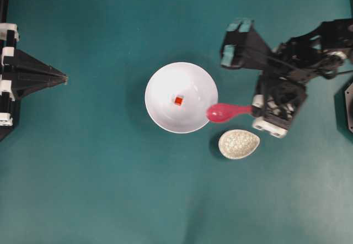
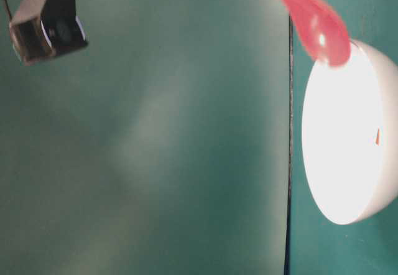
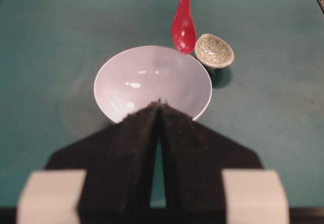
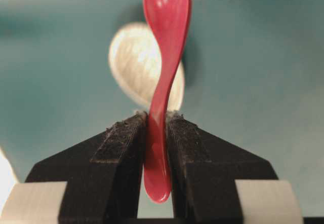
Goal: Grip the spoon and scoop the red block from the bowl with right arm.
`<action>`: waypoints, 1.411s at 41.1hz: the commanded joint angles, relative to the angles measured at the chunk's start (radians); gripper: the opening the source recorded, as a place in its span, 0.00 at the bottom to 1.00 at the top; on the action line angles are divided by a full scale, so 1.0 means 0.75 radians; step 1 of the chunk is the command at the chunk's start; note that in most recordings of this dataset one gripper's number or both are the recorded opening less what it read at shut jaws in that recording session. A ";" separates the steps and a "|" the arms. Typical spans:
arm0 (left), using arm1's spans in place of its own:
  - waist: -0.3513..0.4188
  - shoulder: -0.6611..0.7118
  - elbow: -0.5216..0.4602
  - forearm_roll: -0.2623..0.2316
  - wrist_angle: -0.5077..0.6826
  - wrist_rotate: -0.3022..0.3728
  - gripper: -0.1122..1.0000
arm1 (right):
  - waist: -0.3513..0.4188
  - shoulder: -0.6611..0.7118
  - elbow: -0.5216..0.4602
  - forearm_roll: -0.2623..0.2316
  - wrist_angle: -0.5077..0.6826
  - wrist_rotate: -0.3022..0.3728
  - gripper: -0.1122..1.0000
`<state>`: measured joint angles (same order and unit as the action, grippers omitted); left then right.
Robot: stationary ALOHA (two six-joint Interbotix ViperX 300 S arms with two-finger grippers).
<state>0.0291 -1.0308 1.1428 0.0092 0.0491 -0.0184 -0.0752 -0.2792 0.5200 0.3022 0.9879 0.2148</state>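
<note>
The right gripper [image 4: 157,125] clamped the handle of the pink spoon [image 1: 225,112], its scoop poised at the rim of the white bowl [image 1: 160,109] holding the red block [image 1: 178,100], while the left gripper [image 3: 160,107] sat closed opposite.
</note>
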 commanded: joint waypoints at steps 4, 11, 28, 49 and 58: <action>0.004 0.004 -0.041 0.004 -0.004 -0.002 0.10 | 0.027 -0.151 0.094 0.072 -0.020 0.020 0.25; 0.004 0.004 -0.039 0.004 -0.004 0.000 0.10 | 0.074 -0.237 0.243 0.104 -0.119 0.070 0.23; 0.004 0.004 -0.039 0.004 -0.004 0.000 0.10 | 0.160 -0.196 0.444 0.125 -0.434 0.094 0.23; 0.004 0.004 -0.039 0.004 -0.002 0.000 0.10 | 0.200 -0.178 0.507 0.123 -0.528 0.090 0.26; 0.004 0.004 -0.041 0.004 -0.002 0.000 0.10 | 0.202 -0.178 0.509 0.110 -0.520 0.086 0.42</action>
<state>0.0291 -1.0308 1.1428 0.0107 0.0506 -0.0184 0.0706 -0.4065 0.9127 0.3881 0.5998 0.2807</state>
